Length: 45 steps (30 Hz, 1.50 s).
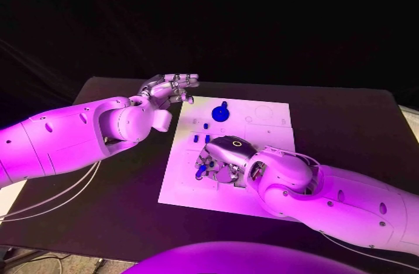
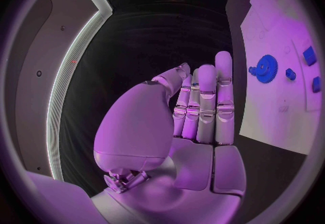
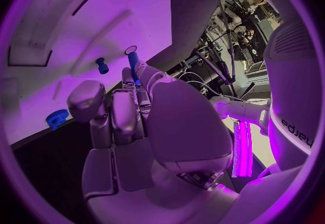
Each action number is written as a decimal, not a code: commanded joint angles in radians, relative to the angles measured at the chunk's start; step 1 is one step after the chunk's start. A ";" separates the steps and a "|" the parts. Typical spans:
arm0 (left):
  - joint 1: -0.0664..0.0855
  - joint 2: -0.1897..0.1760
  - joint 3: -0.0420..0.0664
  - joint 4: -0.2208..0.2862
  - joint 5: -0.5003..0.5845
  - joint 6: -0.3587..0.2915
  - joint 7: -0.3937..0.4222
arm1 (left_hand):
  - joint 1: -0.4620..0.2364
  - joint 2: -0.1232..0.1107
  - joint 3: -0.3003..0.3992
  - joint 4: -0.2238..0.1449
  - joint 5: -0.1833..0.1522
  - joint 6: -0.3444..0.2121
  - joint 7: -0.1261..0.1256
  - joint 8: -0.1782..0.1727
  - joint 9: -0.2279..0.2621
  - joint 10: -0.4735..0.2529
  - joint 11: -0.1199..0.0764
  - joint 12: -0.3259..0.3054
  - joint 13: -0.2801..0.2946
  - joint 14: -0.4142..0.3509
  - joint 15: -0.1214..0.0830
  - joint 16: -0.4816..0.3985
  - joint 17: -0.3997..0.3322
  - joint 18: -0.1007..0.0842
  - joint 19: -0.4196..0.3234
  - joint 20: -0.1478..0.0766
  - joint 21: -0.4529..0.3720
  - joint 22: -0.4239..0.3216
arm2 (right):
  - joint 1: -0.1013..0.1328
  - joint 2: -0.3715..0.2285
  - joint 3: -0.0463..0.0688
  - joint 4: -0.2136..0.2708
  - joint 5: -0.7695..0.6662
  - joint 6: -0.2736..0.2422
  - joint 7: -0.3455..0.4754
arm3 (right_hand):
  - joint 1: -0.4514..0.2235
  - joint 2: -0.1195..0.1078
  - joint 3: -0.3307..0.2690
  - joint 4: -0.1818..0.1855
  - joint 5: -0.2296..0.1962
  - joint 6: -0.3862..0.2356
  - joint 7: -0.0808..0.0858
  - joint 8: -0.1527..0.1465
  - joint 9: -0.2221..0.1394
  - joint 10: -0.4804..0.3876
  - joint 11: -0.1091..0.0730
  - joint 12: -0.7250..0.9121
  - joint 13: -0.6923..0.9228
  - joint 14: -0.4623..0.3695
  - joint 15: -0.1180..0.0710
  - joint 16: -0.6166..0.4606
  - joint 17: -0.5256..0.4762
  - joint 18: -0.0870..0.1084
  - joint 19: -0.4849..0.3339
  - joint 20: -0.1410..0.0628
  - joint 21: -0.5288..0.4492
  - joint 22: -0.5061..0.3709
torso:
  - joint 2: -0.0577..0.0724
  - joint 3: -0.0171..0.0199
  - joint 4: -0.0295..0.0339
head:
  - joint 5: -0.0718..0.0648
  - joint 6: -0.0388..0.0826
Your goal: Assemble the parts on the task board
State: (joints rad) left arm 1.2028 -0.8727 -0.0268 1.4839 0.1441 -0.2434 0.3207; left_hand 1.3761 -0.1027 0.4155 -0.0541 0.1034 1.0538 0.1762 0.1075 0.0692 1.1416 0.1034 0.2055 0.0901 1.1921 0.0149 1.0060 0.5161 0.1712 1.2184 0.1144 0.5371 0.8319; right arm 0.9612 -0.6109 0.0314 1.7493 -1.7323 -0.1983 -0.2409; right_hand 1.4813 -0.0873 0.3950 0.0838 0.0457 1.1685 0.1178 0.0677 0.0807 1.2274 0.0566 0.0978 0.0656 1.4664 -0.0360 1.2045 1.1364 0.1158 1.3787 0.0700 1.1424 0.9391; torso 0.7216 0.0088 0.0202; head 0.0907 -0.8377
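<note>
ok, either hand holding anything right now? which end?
Right hand pinches a thin blue peg by its upper end, lower end free over the task board. Left hand holds nothing, fingers straight.

Left hand (image 1: 168, 90) empty, right hand (image 1: 223, 160) pinching.

Blue gear (image 1: 220, 113) beside bare board corner (image 1: 270, 113)

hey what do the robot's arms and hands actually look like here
Both arms are smooth, rounded white shells with small dark dots, bulging at the joints; thin cables hang beneath each. The left hand and right hand are silver and segmented. The right hand bears a yellow ring on its back.
</note>
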 commanded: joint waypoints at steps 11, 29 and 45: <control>0.000 0.001 0.001 0.003 -0.003 0.018 0.003 | 0.006 0.004 -0.001 -0.006 -0.002 -0.003 0.001 0.005 -0.001 -0.007 -0.003 0.004 -0.001 -0.009 -0.001 0.004 -0.001 0.010 -0.001 -0.005 -0.006 -0.001 | -0.002 0.014 -0.003 -0.017 -0.042 0.080 -0.013 | -0.002 0.007 0.006 -0.003 0.005 0.001 0.003 0.006 0.001 0.008 0.000 -0.007 0.001 0.037 0.006 0.003 0.001 0.003 0.002 -0.003 0.003 -0.001 | -0.001 -0.0002 0.0001 | 0.000 -0.006; 0.000 -0.001 0.001 0.004 -0.003 0.017 0.001 | 0.006 0.004 -0.001 -0.006 -0.002 -0.003 0.001 0.005 -0.001 -0.007 -0.003 0.004 -0.001 -0.009 -0.001 0.004 -0.001 0.010 -0.001 -0.005 -0.006 -0.001 | -0.002 0.041 -0.016 -0.025 -0.067 0.073 -0.035 | -0.078 -0.055 -0.037 0.014 0.015 -0.133 0.018 -0.006 -0.018 -0.133 0.033 -0.036 -0.005 0.035 0.031 0.008 0.001 0.006 -0.014 0.018 -0.018 -0.029 | -0.001 -0.0006 0.0008 | 0.004 -0.008; 0.000 -0.003 0.000 0.001 -0.003 0.017 -0.001 | 0.006 0.004 -0.001 -0.006 -0.002 -0.003 0.001 0.005 -0.001 -0.007 -0.003 0.004 -0.001 -0.009 -0.001 0.004 -0.001 0.010 -0.001 -0.005 -0.006 -0.001 | -0.002 -0.043 -0.009 0.054 -0.080 -0.160 -0.034 | -0.076 -0.053 -0.173 0.011 0.028 -0.212 0.014 0.000 -0.010 -0.260 0.052 0.007 0.004 0.023 0.050 -0.004 -0.025 0.015 -0.031 0.039 -0.043 -0.063 | -0.004 0.0012 -0.0042 | -0.003 -0.001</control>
State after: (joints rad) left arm 1.2028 -0.8767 -0.0269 1.4839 0.1438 -0.2431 0.3170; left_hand 1.3761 -0.1027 0.4155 -0.0541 0.1034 1.0538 0.1762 0.1075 0.0692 1.1416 0.1034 0.2055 0.0902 1.1921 0.0150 1.0060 0.5164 0.1713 1.2184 0.1144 0.5371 0.8321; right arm 0.9596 -0.6478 0.0211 1.7928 -1.7992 -0.2623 -0.2769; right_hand 1.3993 -0.1430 0.2260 0.0954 0.0699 0.9510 0.1322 0.0653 0.0692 0.9606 0.1118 0.1014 0.0687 1.4683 0.0092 1.2043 1.1123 0.1158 1.3463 0.1024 1.0982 0.8742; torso 0.7193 0.0101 0.0184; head 0.0923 -0.8407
